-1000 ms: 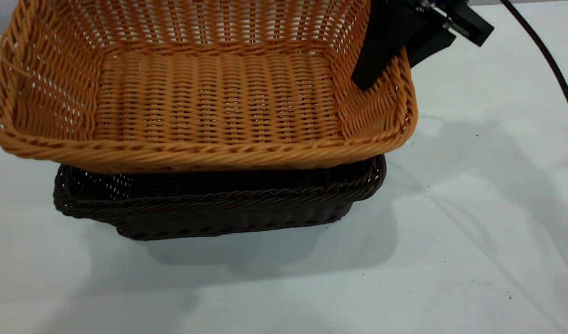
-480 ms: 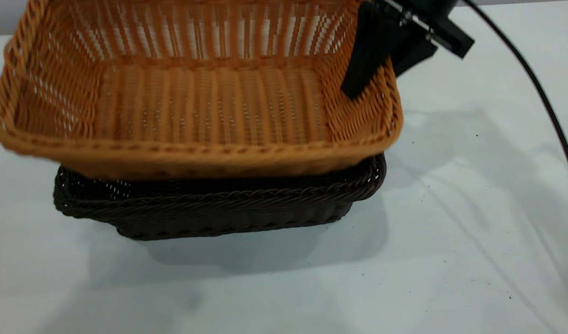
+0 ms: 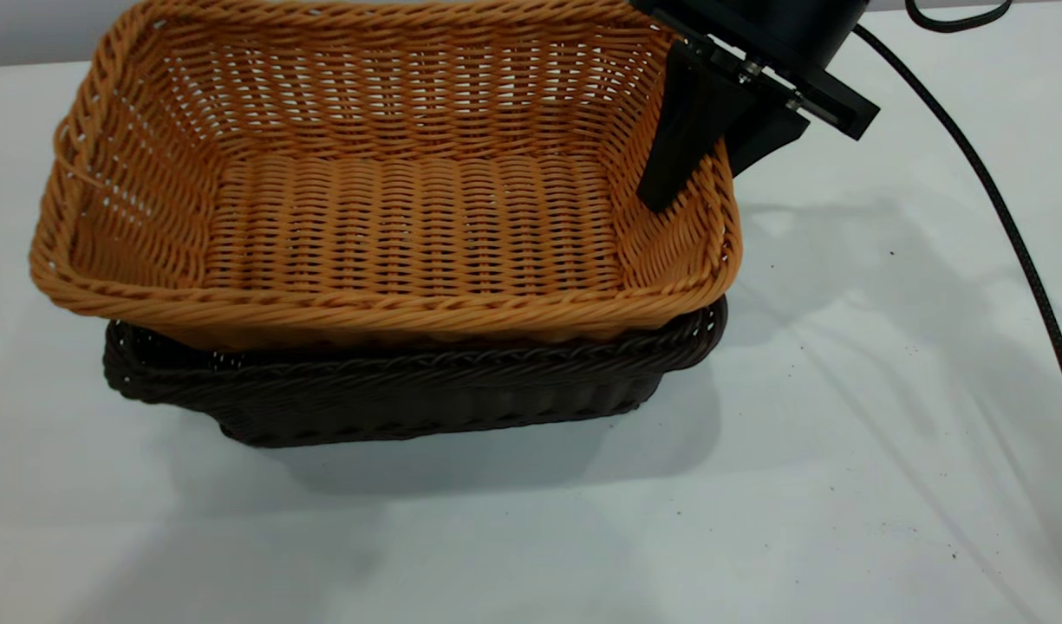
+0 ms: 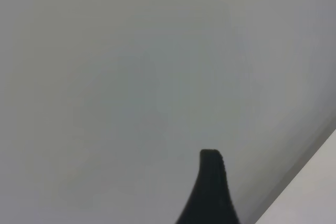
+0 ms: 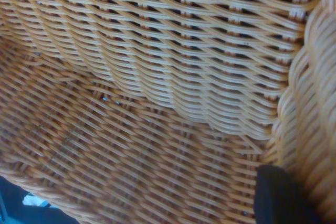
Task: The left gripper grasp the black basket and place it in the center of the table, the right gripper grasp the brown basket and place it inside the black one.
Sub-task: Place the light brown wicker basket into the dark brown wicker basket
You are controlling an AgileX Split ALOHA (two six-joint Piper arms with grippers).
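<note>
The brown basket (image 3: 409, 225) sits nested on top of the black basket (image 3: 409, 399), which stands on the table (image 3: 843, 451). The brown basket's rim stays above the black rim, higher at its left end. My right gripper (image 3: 700, 178) is shut on the brown basket's right rim, with one finger inside and one outside. The right wrist view shows the basket's weave (image 5: 157, 77) close up and one dark fingertip (image 5: 281, 195) against the rim. Part of my left gripper (image 4: 210, 198) shows only in the left wrist view, over a bare pale surface, away from both baskets.
A black cable (image 3: 1007, 217) runs from the right arm down the right side of the table. The pale table surface spreads in front of the baskets and to their right.
My right gripper has lowered the brown basket and carried it back from the camera. It now sits lower and more level on the black basket. The black basket has not moved.
</note>
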